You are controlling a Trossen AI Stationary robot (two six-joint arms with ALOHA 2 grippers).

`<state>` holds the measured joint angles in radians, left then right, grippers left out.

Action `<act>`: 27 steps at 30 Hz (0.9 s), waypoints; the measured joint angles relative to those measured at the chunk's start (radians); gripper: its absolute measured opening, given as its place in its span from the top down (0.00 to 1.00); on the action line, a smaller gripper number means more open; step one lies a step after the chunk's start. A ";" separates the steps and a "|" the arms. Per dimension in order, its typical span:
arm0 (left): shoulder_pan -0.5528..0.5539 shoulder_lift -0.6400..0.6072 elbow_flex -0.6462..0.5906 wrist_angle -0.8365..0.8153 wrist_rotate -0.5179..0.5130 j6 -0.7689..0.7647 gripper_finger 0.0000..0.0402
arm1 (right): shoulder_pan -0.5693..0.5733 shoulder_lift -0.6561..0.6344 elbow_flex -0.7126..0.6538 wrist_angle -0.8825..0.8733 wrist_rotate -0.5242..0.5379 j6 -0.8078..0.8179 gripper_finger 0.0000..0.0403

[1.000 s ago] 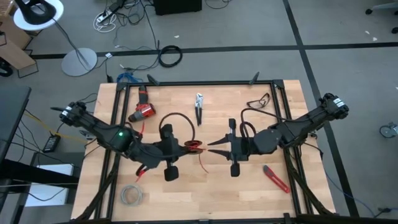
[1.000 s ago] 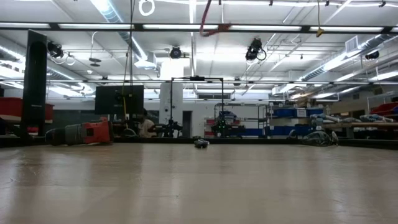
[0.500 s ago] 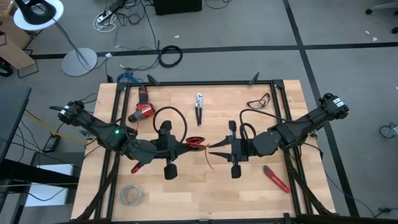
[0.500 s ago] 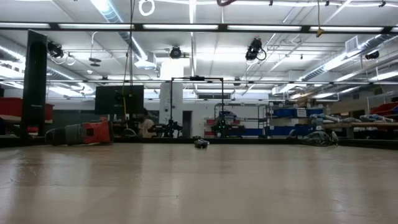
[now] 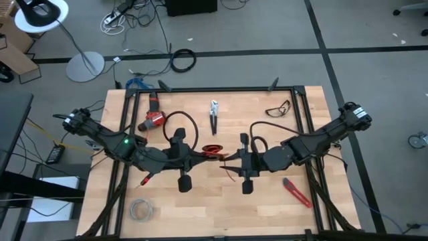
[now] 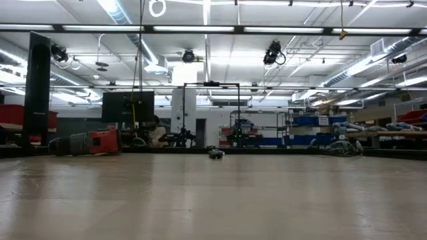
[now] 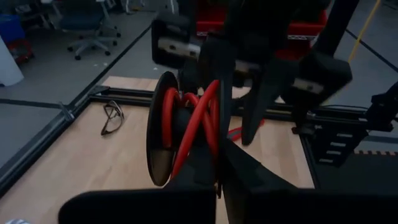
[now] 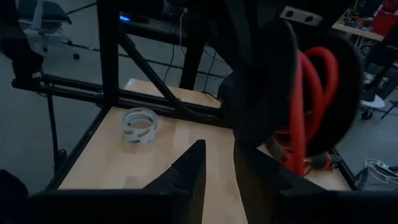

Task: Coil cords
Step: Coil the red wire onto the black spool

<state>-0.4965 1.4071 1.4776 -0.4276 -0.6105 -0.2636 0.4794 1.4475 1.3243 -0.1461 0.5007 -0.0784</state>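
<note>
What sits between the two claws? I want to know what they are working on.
In the high view, a small spool wound with the red cord sits between the left claw and the right claw; the left wrist view shows it closest.

counter point(image 5: 200, 207): wood | on it: red drill point(image 5: 152, 119), pliers point(image 5: 214, 115), safety glasses point(image 5: 278, 108), red utility knife point(image 5: 296, 193), grey tape roll point(image 5: 141, 210) (near corner)
</note>
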 joint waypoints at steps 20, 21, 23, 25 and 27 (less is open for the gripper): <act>-0.001 0.000 -0.001 0.079 -0.050 0.084 0.99 | -0.012 0.007 0.000 -0.007 0.049 0.068 0.80; -0.001 0.000 -0.001 0.080 -0.050 0.085 0.99 | -0.013 0.007 0.000 -0.007 0.061 0.068 0.80; -0.001 0.000 -0.001 0.079 -0.049 0.087 0.99 | -0.013 0.006 0.000 -0.002 0.084 0.066 0.80; -0.002 0.000 -0.003 0.081 -0.046 0.088 0.99 | -0.013 0.004 0.000 0.013 0.087 0.059 0.80; -0.002 0.000 -0.013 0.091 -0.046 0.088 0.99 | -0.013 0.003 0.000 0.030 0.087 0.043 0.80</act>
<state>-0.4980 1.4071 1.4644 -0.3363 -0.6563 -0.1753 0.4667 1.4506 1.3243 -0.1161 0.5872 -0.0357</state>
